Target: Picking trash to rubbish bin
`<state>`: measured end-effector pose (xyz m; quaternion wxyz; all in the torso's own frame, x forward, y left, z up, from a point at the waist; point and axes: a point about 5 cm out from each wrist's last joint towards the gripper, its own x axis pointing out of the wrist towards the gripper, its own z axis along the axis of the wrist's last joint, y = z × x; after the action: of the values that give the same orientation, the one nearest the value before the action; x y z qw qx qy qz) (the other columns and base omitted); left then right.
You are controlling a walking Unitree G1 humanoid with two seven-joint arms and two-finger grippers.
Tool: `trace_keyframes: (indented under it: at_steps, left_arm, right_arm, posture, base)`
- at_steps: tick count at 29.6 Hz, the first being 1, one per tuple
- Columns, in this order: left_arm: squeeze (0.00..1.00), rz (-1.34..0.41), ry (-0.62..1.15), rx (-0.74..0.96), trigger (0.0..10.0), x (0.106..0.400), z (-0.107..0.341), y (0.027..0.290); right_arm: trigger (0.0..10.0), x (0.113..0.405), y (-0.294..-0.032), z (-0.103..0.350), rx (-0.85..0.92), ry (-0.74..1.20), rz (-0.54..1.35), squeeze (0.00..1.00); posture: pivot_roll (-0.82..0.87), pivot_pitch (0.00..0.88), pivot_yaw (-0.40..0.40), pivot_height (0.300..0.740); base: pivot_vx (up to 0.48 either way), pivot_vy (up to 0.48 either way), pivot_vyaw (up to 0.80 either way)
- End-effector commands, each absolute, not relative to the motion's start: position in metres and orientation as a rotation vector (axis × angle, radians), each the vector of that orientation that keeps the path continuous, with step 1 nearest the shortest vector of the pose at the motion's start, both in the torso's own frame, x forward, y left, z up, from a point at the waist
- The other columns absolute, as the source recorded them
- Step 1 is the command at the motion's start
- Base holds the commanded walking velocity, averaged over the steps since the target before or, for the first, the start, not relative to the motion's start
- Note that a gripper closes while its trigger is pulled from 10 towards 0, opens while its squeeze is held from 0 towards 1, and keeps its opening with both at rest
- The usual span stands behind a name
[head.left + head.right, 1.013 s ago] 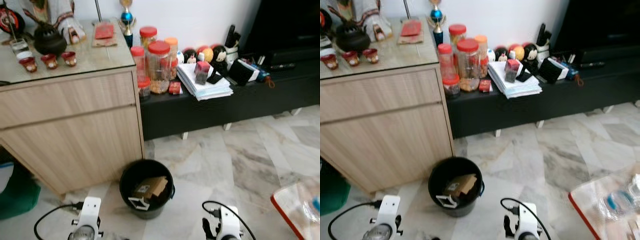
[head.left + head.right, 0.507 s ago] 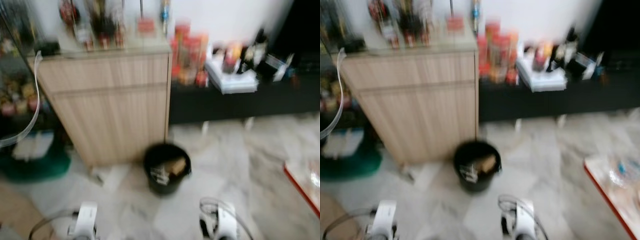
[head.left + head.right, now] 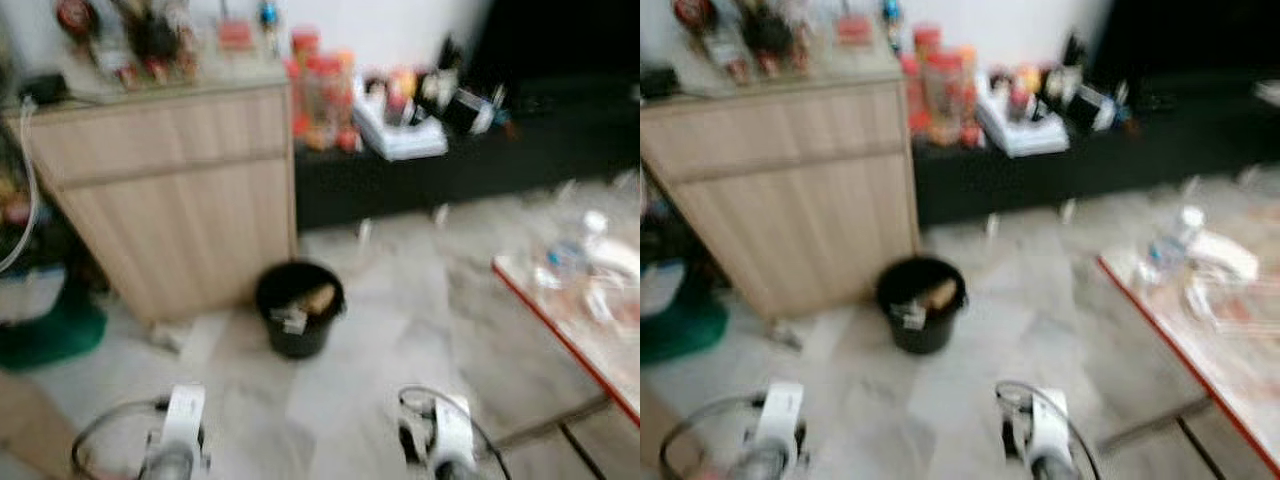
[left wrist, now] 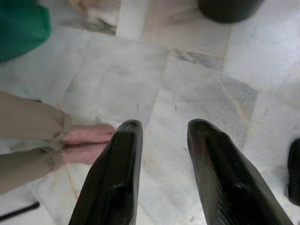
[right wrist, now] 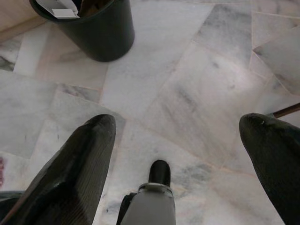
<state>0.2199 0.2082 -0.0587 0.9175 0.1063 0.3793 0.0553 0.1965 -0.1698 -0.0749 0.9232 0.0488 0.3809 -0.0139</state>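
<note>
A black rubbish bin [image 3: 298, 308] stands on the marble floor beside a wooden cabinet [image 3: 170, 190], with cardboard and paper scraps [image 3: 305, 300] inside it. The eye views are blurred. In the left wrist view my left gripper [image 4: 164, 125] hangs over bare floor, open with nothing between its fingers. My right gripper [image 5: 178, 119] is wide open above the tiles and holds nothing, and the rubbish bin [image 5: 89, 28] sits beyond its fingers. Both silver arms [image 3: 175, 445] hang low at the front.
A low table with a red edge [image 3: 560, 330] stands at the right, carrying a plastic bottle [image 3: 1170, 240] and crumpled white items [image 3: 1225, 255]. A black TV bench [image 3: 430, 170] with jars lines the wall. A person's bare feet [image 4: 89, 140] stand near my left gripper. A green object [image 3: 50, 335] lies left.
The whole picture has shifted and blurred, so the camera has moved. The bin looks farther off and more of the red-edged table shows at the right. Both grippers have moved along at about the same height.
</note>
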Motion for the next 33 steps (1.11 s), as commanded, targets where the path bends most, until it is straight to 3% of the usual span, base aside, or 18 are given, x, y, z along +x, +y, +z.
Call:
trace_keyframes:
  at_steps: [1,9,12,15,21,25,27,33]
  left_arm:
    - [0.0,0.083,0.72,0.255,10.0,0.232,-0.051,0.203]
    - [0.0,0.01,0.54,0.303,10.0,0.265,-0.026,0.184]
    - [0.0,-0.056,0.346,0.318,10.0,0.297,0.007,0.163]
    - [0.0,-0.045,0.248,0.3,10.0,0.314,0.027,0.157]
    - [0.0,0.101,0.022,0.067,10.0,0.353,0.088,0.157]
    - [0.0,0.133,-0.081,0.033,10.0,0.361,0.111,0.155]
    - [0.0,0.134,-0.203,0.106,10.0,0.364,0.133,0.156]
    - [0.0,0.147,-0.271,0.208,10.0,0.361,0.141,0.168]
  right_arm:
    - [10.0,0.206,-0.171,-0.069,0.078,0.734,-0.011,0.0]
    - [10.0,0.236,-0.164,-0.048,0.042,0.594,0.057,0.0]
    - [10.0,0.273,-0.153,-0.015,0.041,0.415,0.104,0.0]
    - [10.0,0.294,-0.146,0.007,0.035,0.303,0.131,0.0]
    - [10.0,0.339,-0.125,0.083,0.059,-0.049,0.19,0.0]
    - [10.0,0.347,-0.121,0.102,0.059,-0.131,0.192,0.0]
    - [10.0,0.353,-0.118,0.121,0.068,-0.208,0.194,0.0]
    - [10.0,0.353,-0.114,0.134,0.075,-0.27,0.204,0.0]
  posture:
    - [-0.11,0.035,-0.008,0.74]
    - [-0.11,0.035,-0.008,0.74]
    - [-0.11,0.033,-0.003,0.74]
    - [-0.11,0.033,-0.003,0.74]
    - [-0.12,0.02,0.01,0.74]
    - [-0.12,0.012,0.011,0.74]
    - [-0.12,0.006,0.015,0.74]
    - [-0.12,0.0,0.022,0.74]
  base:
    - [0.0,0.0,0.0]
    - [0.0,0.0,0.0]
    - [0.0,0.0,0.0]
    - [0.0,0.0,0.0]
    - [0.0,0.0,0.0]
    - [0.0,0.0,0.0]
    - [0.0,0.0,0.0]
    - [0.0,0.0,0.0]
